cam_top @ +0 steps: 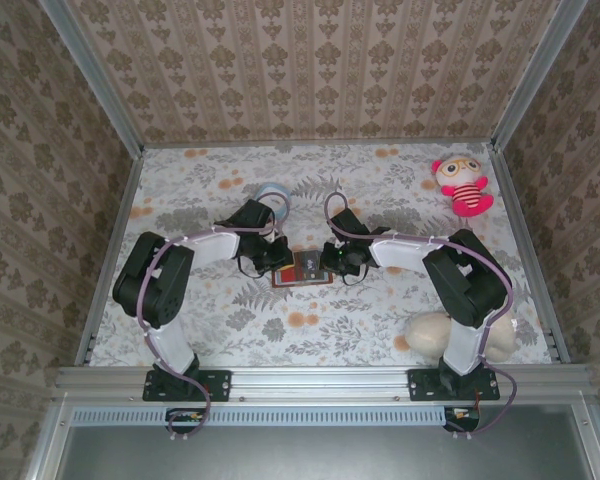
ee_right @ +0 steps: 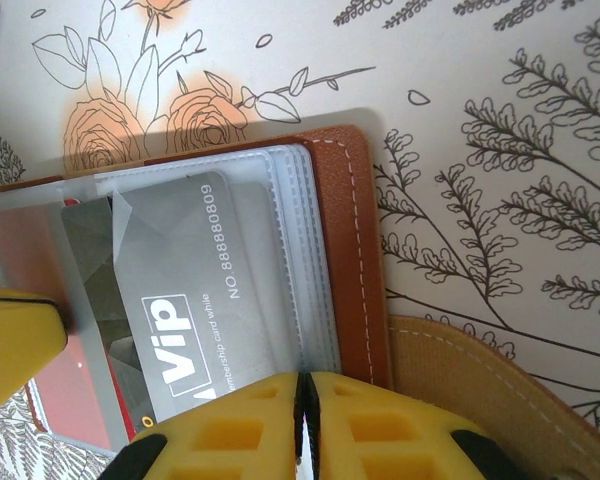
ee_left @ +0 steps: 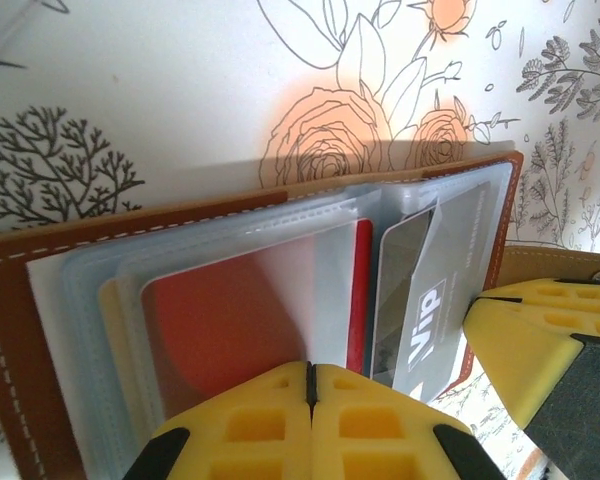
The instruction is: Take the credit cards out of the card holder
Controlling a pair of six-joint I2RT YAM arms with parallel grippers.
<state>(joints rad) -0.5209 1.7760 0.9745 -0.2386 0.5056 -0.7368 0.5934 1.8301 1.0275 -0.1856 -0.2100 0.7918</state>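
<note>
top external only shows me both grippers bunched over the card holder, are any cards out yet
observer: no. In the left wrist view a red card sits inside a clear sleeve of the open card holder.
operator: just the one card
observer: no, the right wrist view shows a grey vip card, also sleeved, on the side nearer the right gripper.
operator: are the grippers shut
observer: only the left one is. The left gripper has its pads pressed together and the right has its pads slightly apart at the sleeves' near edge. I can't tell whether either one pinches a sleeve.
</note>
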